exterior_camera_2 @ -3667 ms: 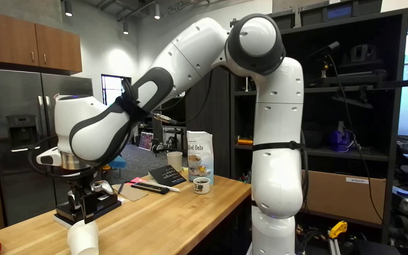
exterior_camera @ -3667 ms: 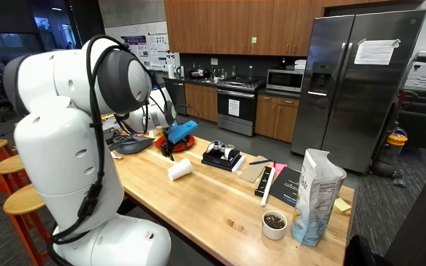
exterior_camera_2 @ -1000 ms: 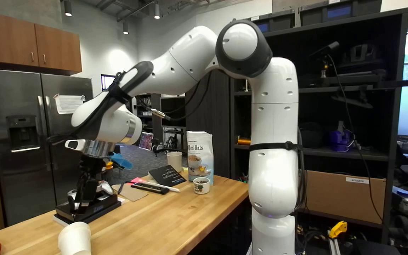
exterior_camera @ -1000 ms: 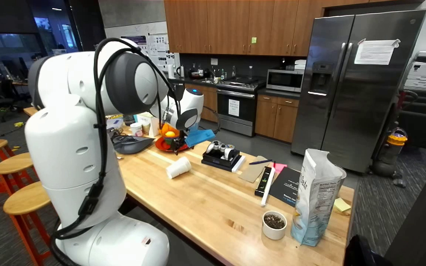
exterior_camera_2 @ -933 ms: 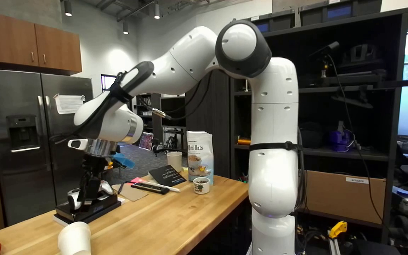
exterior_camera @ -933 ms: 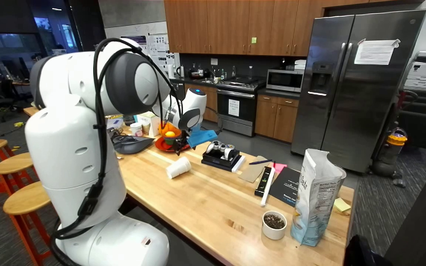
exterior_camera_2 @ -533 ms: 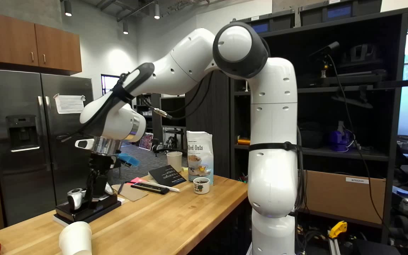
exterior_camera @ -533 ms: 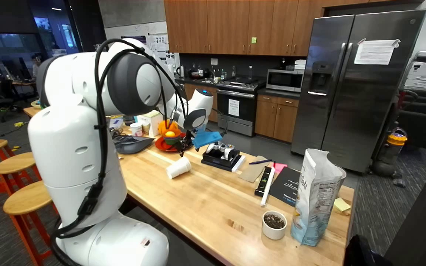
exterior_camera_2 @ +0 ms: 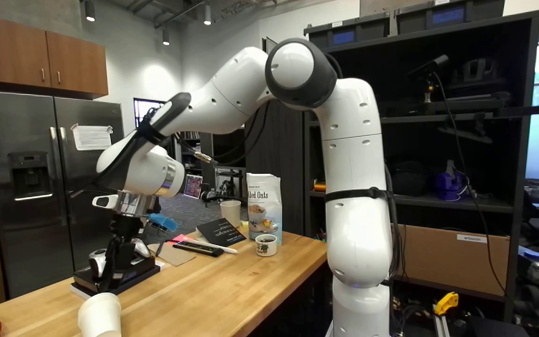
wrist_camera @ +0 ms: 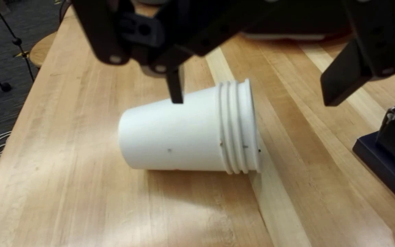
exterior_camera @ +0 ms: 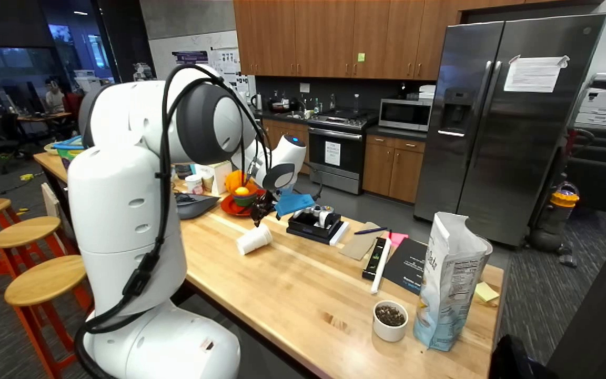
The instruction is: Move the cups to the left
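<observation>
Currently, gripper point(wrist_camera: 254, 99) empty, fingers point(wrist_camera: 343, 77) spread wide near the nested white cups point(wrist_camera: 180, 137), cups lying sideways on the surface point(wrist_camera: 81, 209), fingertip contact with the cups indeterminable.

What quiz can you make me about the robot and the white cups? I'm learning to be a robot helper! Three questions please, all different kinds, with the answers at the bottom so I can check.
1. Pick one. In the wrist view, how does the stack of white cups rest on the wooden table?
A) standing upright
B) upside down on its rim
C) lying on its side

2. True or false? The gripper is open.

3. Count! How many round wooden stools can you see in an exterior view?

Key:
1. C, lying on its side
2. True
3. Three
</observation>
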Action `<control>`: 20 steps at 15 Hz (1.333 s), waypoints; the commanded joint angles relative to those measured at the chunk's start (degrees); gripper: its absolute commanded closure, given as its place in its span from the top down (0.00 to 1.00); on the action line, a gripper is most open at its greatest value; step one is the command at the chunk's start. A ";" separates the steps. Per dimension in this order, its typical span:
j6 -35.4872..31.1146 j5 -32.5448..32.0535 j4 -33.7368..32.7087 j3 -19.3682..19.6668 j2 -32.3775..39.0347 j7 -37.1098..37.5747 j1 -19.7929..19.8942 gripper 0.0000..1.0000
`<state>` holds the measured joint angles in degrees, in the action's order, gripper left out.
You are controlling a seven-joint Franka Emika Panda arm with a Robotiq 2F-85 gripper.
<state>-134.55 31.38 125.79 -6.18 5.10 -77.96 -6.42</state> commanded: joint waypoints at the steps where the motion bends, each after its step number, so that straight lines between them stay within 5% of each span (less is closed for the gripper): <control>1: 0.31 1.69 -2.36 -1.14 2.53 -1.78 1.06 1.00; 15: 2.96 3.94 -5.79 -4.65 6.89 -2.27 1.94 1.00; 16: 3.09 4.70 -5.72 -4.90 6.64 -2.42 1.96 0.95; 17: 2.77 5.07 -5.38 -5.02 6.18 -2.47 1.80 0.74; 20: 4.40 5.60 -5.37 -5.06 5.62 -2.24 1.81 0.64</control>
<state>-132.58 35.59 120.51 -10.59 11.89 -79.38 -5.89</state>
